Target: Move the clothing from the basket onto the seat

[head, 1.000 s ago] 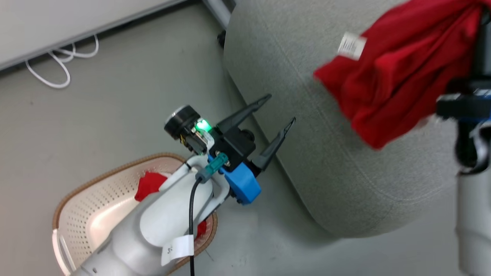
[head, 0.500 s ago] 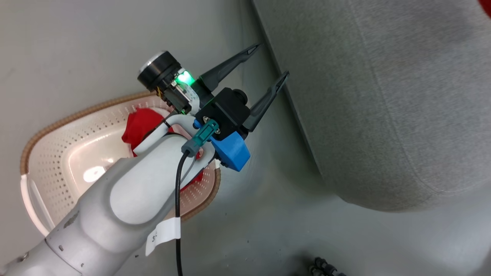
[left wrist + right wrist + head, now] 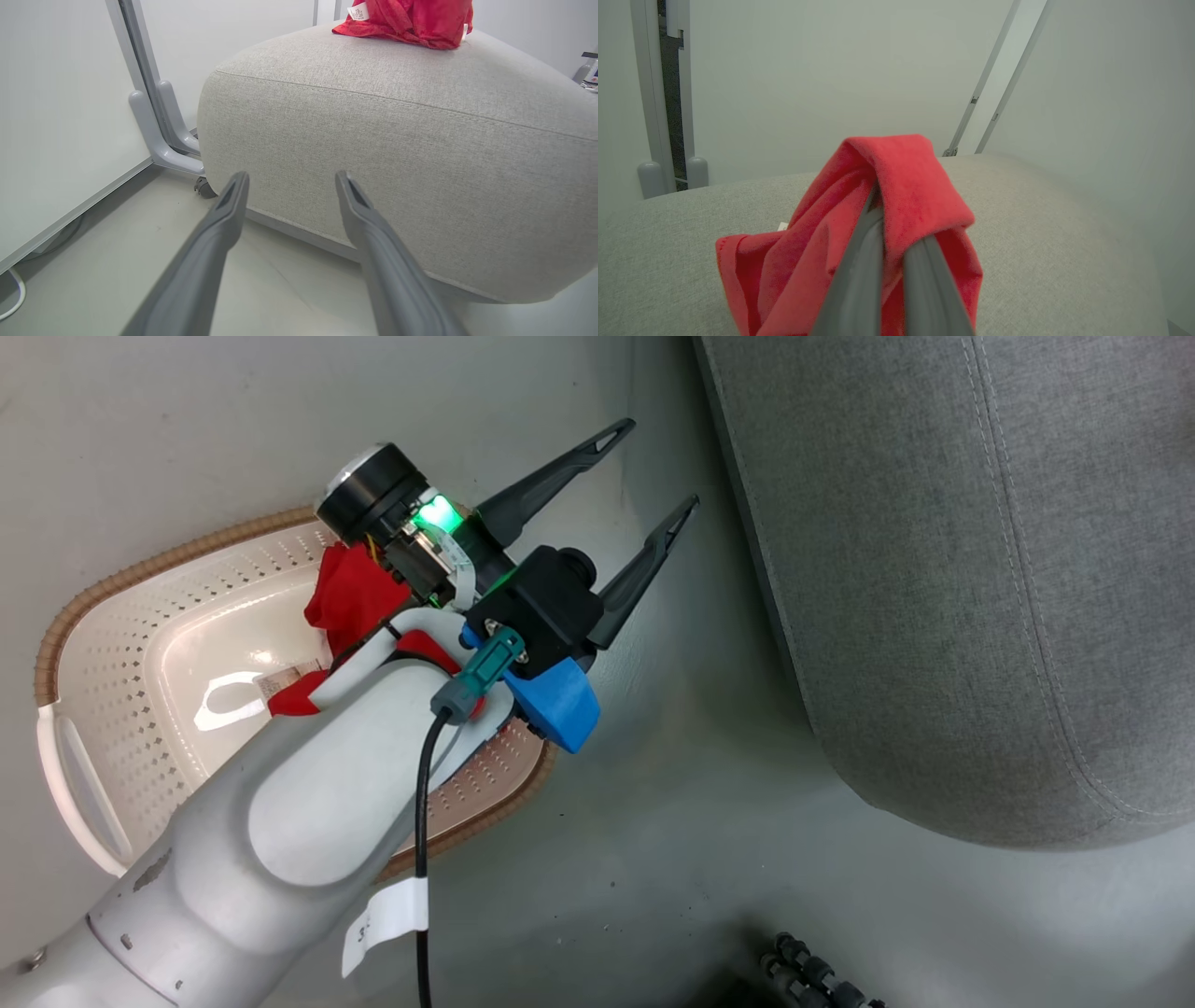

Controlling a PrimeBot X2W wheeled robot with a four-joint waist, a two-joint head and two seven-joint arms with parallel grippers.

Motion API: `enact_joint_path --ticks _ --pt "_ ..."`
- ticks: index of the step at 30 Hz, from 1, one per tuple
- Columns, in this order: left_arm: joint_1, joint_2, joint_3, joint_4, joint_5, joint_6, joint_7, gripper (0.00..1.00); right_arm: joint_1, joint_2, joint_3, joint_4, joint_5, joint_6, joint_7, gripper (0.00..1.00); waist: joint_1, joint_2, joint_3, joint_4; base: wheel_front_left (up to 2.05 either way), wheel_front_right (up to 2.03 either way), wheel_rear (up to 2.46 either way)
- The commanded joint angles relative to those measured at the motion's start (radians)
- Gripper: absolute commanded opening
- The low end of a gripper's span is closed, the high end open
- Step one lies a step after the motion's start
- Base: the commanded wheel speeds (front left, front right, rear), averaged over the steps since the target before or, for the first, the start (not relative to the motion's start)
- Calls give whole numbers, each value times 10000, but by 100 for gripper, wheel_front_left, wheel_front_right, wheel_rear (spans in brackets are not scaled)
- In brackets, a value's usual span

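Holds the left gripper [image 3: 658,464] with fingers spread wide, pointing up and rightward in the head view, pale forearm [image 3: 308,812] slanting in from the lower left. Pinches the clothing [image 3: 906,177] between the nearly touching fingers of the right gripper [image 3: 896,238].

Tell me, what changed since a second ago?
Mostly the head camera swung toward the basket. The right gripper still clamps the red garment, which now seems to rest on the seat. The left gripper stayed open; more clothing remains in the basket.
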Motion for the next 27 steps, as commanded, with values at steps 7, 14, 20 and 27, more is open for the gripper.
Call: enact_joint_path --ticks 7,14,20,27 --pt "76 -3 -74 -30 -79 51 -137 100 510 365 173 1070 -117 1 -6 0 -1 -1 -136 118 0 0 0" --pt "351 -138 -133 237 -222 182 -460 100 1191 502 373 789 -19 1 -6 100 -1 -1 -622 192 0 0 0" --pt "747 -417 -164 695 -447 216 -957 100 2620 774 457 -534 62 1 -6 100 -1 -1 -1562 282 0 0 0" --pt "1395 -679 164 1186 -693 482 -1293 100 4156 1100 1283 -2060 -99 1 -6 100 -1 -1 -2916 532 0 0 0"
